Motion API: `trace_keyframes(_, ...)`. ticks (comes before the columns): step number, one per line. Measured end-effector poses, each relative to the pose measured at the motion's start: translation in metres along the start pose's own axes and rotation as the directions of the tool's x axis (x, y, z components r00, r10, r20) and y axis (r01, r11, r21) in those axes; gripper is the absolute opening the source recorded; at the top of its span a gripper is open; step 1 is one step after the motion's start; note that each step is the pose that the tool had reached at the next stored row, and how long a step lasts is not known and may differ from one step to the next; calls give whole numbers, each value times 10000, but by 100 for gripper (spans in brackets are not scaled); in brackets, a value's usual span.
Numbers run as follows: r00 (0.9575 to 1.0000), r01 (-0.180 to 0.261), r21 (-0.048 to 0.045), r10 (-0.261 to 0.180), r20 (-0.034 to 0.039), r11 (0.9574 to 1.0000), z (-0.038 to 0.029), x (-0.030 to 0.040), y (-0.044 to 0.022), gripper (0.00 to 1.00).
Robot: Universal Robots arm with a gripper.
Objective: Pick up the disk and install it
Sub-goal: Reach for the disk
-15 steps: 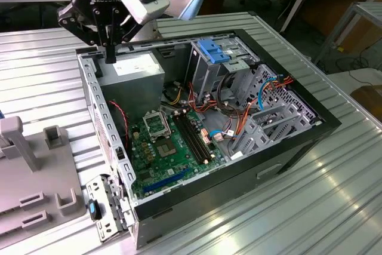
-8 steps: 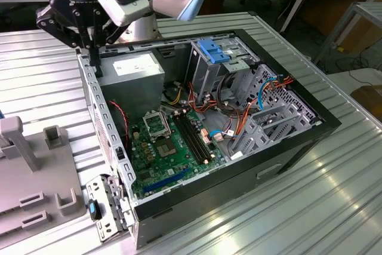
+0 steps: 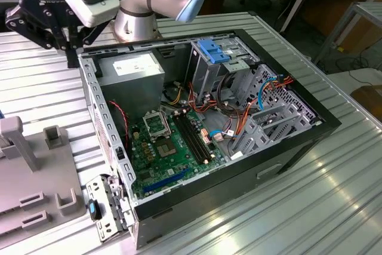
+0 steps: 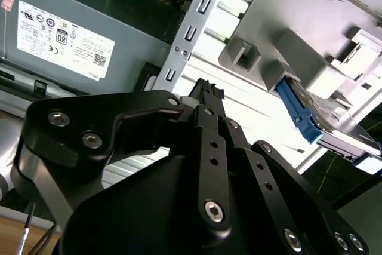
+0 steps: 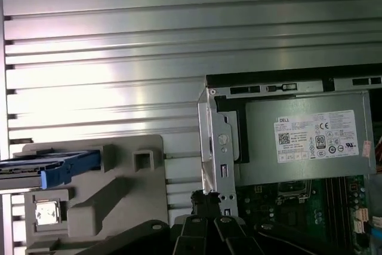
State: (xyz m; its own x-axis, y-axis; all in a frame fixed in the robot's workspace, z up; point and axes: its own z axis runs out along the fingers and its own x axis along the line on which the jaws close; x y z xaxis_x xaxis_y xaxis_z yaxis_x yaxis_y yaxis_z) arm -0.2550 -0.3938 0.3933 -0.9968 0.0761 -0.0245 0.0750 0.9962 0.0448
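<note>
Over the bench [image 5: 119, 28], just outside a corner of the one open PC case [image 3: 209, 117], the pincer [image 4: 208, 91] hangs clenched on nothing. One disk [image 5: 27, 165] sits edge-on in the grey holder [image 5: 128, 198] beside the case, partly cut off, label hidden, blue carrier frame [image 5: 68, 168] poking out.

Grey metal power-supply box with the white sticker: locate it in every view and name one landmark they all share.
Exterior view: the grey metal power-supply box sits in the open black computer case's far corner, toward the exterior view's left.
Second wrist view: the box lies against the silver perforated case rail.
First wrist view: the box is bordered by that rail and the green motherboard.
Shared landmark: the silver perforated case rail.
</note>
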Motion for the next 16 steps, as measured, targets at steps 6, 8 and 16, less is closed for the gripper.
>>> trace_keyframes(6,10000,-3,0,3,0,10000,-6,311,41,11)
trace_keyframes(8,10000,-8,0,8,0,10000,-8,388,42,11)
trace_keyframes(16,10000,-33,1,33,1,10000,-17,781,49,11)
